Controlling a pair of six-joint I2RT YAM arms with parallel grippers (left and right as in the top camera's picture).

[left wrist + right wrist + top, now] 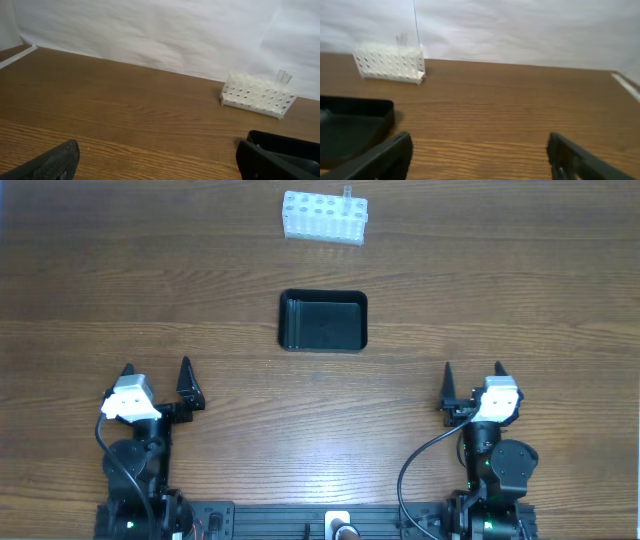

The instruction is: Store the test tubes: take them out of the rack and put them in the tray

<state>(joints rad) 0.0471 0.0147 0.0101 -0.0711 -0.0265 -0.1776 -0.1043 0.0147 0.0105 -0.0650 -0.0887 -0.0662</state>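
1. Rack (325, 217): white, on the desk (100, 280) at 12 o'clock from the tray (284, 321), well apart from both arms.
2. Test tube (348, 193): one clear tube seen, upright in the rack's 1 o'clock corner. The other holes look empty, but I can't be sure from here.
3. Tray: black, mid-desk, between the rack and the arms. No tube seen in it from above.
4. Left claw (157, 367): spread wide, holding nothing, at 8 o'clock from the tray.
5. Right claw (473, 367): spread wide, holding nothing, at 4 o'clock from the tray.
6. Stage, judged: nothing gripped yet, and the tube is not yet pulled.
7. Risk: the tube is see-through and thin, so it would be easy to misjudge, and a finger could hit the rack rim instead.
8. Risk: the rack looks light, so a sideways bump or a tilted pull may drag or tip it.
9. Risk: too soft a pinch on smooth walls and the tube slips; too hard and it may crack.
10. Risk: released high over the tray, the tube could bounce or roll out over the low wall.
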